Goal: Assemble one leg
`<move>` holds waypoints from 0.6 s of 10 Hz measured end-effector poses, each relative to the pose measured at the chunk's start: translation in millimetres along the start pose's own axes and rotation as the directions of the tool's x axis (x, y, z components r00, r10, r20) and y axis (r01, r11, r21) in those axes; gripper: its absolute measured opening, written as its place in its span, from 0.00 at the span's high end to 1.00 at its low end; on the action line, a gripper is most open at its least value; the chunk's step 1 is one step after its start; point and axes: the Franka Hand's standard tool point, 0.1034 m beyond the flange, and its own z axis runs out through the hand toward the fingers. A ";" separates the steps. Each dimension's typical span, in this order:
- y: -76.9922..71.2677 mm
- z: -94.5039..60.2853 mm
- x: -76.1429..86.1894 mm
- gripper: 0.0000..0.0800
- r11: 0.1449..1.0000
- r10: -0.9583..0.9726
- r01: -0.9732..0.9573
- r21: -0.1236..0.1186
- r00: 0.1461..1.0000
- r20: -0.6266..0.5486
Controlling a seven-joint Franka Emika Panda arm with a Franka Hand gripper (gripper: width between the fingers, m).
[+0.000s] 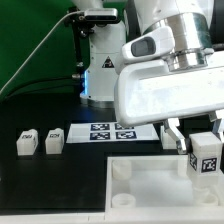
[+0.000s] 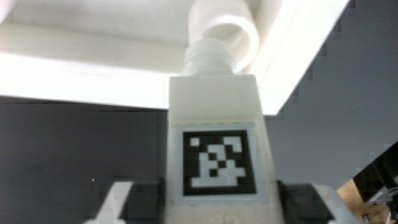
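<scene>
the jaws were clamped on the leg [image 1: 207,153], holding it upright over the tray [image 1: 140,192] at the exterior view's right, lined up with a corner socket [image 2: 217,40]. it looked not yet seated, so lowering and fixing it in were left.

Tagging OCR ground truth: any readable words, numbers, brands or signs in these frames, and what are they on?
No words, numbers or brand names can be read anywhere.
Leg held in the gripper: black-and-white square markers, pattern only.
Marker board: square markers, pattern only, too small to make out.
Loose posts: markers on more than one side, too small to make out.
</scene>
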 end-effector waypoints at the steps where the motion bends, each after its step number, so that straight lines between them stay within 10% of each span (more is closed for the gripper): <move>1: -0.7 1.2 -1.0 0.63 1.000 0.000 0.000 0.001 1.000 0.002; 6: -5.6 3.1 -2.1 0.63 1.000 -0.007 0.007 0.004 1.000 -0.004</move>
